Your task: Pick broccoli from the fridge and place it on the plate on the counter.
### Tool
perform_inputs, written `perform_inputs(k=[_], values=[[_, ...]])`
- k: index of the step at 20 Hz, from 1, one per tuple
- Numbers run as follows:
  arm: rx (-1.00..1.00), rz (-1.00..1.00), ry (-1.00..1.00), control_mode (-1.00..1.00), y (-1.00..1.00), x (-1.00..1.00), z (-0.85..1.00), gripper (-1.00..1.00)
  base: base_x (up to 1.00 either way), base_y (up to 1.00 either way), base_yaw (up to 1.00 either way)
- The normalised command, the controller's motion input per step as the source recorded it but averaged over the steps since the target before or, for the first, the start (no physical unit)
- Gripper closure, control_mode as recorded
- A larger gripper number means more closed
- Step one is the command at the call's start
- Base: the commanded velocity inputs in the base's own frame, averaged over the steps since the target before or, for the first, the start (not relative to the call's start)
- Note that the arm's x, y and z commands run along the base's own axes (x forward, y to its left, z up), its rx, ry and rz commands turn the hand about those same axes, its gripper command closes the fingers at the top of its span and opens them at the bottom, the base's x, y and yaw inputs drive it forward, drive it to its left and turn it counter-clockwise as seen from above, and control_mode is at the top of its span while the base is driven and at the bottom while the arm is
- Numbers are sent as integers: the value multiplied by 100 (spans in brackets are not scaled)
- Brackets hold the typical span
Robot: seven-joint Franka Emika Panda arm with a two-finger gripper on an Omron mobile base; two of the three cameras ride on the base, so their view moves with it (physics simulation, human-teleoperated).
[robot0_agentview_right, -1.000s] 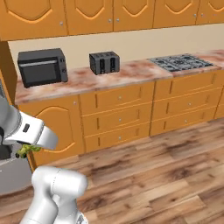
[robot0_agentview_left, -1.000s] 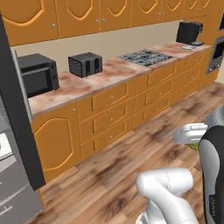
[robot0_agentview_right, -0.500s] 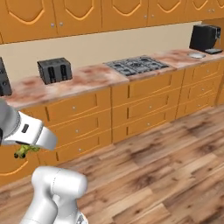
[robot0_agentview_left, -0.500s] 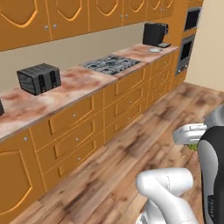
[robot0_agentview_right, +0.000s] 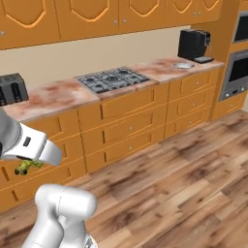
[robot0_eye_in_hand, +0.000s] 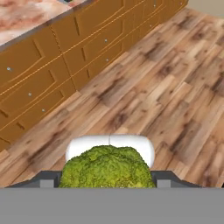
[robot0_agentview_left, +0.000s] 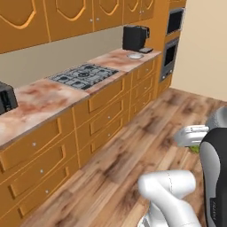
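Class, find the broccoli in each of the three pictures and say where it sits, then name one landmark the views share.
Left base view: the broccoli peeks out at the right edge, under the white hand.
Right base view: it hangs at the left edge, under the hand, in front of the orange drawers.
Hand view: it sits at bottom centre, between the fingers.
Shared landmark: the counter over orange drawers; the base views also share the gas hob.

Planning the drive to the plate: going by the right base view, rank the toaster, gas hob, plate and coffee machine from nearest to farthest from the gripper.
Gripper, low left, holds the broccoli.
1. Toaster, left end of the counter.
2. Gas hob, mid-counter.
3. Plate, far right.
4. Coffee machine, behind the plate; nearly level with it.
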Motion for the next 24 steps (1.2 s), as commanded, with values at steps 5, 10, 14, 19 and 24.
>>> perform_inputs(k=[5, 10, 14, 19, 24], values=[[0, 0, 0, 100, 0, 0, 0, 100, 100, -67, -3], [0, 0, 0, 100, 0, 0, 0, 100, 100, -71, 1], [0, 0, 0, 100, 0, 0, 0, 100, 100, -61, 9], [0, 0, 0, 100, 0, 0, 0, 100, 100, -41, 23], [0, 0, 0, 100, 0, 0, 0, 100, 100, -28, 38]])
